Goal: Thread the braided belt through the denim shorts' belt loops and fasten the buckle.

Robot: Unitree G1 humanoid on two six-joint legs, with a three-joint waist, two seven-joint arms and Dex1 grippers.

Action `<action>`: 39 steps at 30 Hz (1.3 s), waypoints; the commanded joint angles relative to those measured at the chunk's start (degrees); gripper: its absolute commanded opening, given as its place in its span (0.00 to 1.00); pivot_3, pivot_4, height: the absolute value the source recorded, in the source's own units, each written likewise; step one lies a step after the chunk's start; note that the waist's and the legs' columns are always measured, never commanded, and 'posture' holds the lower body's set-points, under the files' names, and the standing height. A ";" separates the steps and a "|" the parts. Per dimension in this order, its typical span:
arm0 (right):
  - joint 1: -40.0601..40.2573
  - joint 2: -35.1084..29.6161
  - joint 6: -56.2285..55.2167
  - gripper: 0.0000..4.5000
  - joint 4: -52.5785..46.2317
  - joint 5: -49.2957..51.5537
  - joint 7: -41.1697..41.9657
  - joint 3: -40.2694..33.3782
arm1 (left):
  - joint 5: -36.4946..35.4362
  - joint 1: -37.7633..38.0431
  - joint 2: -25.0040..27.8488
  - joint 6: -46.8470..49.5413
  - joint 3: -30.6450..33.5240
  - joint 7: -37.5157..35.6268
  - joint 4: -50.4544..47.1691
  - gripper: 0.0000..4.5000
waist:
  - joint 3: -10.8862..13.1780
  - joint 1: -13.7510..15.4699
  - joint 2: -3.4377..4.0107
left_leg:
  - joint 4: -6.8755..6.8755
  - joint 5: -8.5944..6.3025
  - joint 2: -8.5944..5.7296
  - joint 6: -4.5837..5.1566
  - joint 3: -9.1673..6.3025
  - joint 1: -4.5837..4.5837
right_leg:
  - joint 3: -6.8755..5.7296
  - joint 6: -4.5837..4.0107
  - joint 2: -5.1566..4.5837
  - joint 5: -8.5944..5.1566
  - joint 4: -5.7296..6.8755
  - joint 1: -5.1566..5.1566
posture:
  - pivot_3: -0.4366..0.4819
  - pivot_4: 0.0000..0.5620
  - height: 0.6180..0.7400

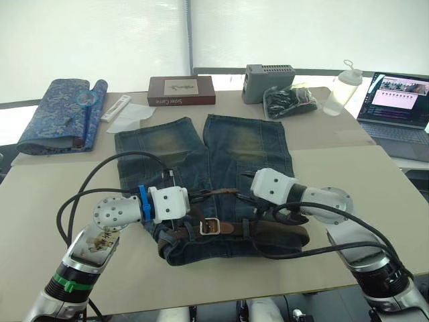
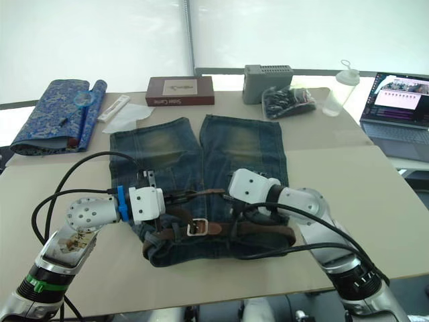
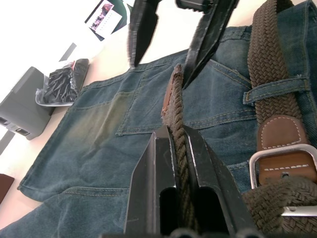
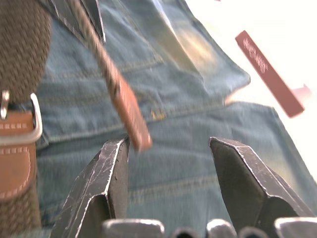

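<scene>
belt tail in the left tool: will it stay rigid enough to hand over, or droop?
Probably stays rigid enough: the braided belt is woven, but it sticks out nearly straight past the left tool. Its leather tip looks smoother and stiffer, maybe slippery for the open right tool.

Beige table (image 1: pixel 60 194) bears denim shorts (image 1: pixel 201 154), book (image 1: pixel 181 90), perhaps a bottle (image 1: pixel 342 87).

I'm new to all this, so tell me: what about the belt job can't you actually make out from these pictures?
- Belt loops under the right claw's arm: hidden, head views.
- Buckle prong: cut off by the edge, left wrist view.
- Braided belt tip: blurred, right wrist view; contact with the right claw unclear.
</scene>
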 commanded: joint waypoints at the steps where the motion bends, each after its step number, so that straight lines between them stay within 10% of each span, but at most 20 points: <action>1: -1.75 0.33 -2.62 0.45 -0.12 -0.85 0.76 0.66 | -0.71 -0.35 -0.10 -1.39 0.17 -0.55 -0.77 0.00 | 0.00 0.08 0.00 | 0.00 0.00 0.00 0.00 0.00 0.00 | 0.00 0.00 0.00 0.00 0.00 0.00 | 0.48 0.27 0.74; 7: -1.59 0.05 -4.07 0.01 -0.32 -1.43 1.55 1.20 | -1.52 -0.66 -0.08 -0.75 -0.02 -1.88 -0.62 0.00 | 0.00 0.02 0.00 | 0.00 0.00 0.00 0.00 0.00 0.00 | 0.00 0.00 0.00 0.00 0.00 0.00 | 0.48 0.27 0.74; 10: -1.38 -0.13 -5.10 0.01 -0.66 -1.66 2.00 1.07 | -7.21 -1.32 0.13 5.73 0.79 -4.44 -1.71 0.00 | 0.00 -0.01 0.00 | 0.00 0.00 0.01 0.00 0.00 0.00 | -0.01 0.01 0.00 0.00 0.01 0.00 | 0.48 0.27 0.74; 17: -2.10 -2.06 -5.85 0.00 -1.20 -3.85 3.26 0.95 | -9.26 -6.50 0.10 16.20 1.15 -2.68 -4.90 0.64 | 0.00 0.08 0.00 | 0.02 0.01 -0.01 0.01 -0.01 0.00 | 0.00 0.01 0.00 0.01 0.01 0.02 | 0.48 0.27 0.74; 28: -3.51 -2.99 -5.51 0.00 -1.45 -6.72 4.51 1.06 | -6.28 -14.12 1.25 31.69 -4.16 -0.74 -10.07 0.64 | 0.01 -0.06 -0.01 | 0.03 0.14 -0.01 0.23 -0.03 0.00 | 0.00 0.12 0.08 0.07 0.03 0.00 | 0.48 0.27 0.74; 35: -4.47 -3.90 -6.48 0.00 -1.84 -9.05 5.59 1.64 | -5.62 -19.73 1.59 45.48 -6.67 0.54 -11.87 0.03 | 0.02 0.11 -0.03 | 0.06 0.12 -0.04 0.18 -0.03 -0.02 | 0.05 0.00 0.06 0.00 0.03 0.03 | 0.48 0.27 0.74; 39: -5.36 -3.99 -6.73 0.00 -2.07 -10.53 6.36 2.35 | -6.28 -24.47 2.38 56.81 -8.71 1.06 -14.36 0.03 | 0.04 0.02 -0.07 | 0.08 0.13 -0.04 0.20 -0.05 -0.02 | 0.05 0.01 0.06 0.00 0.03 0.02 | 0.48 0.27 0.74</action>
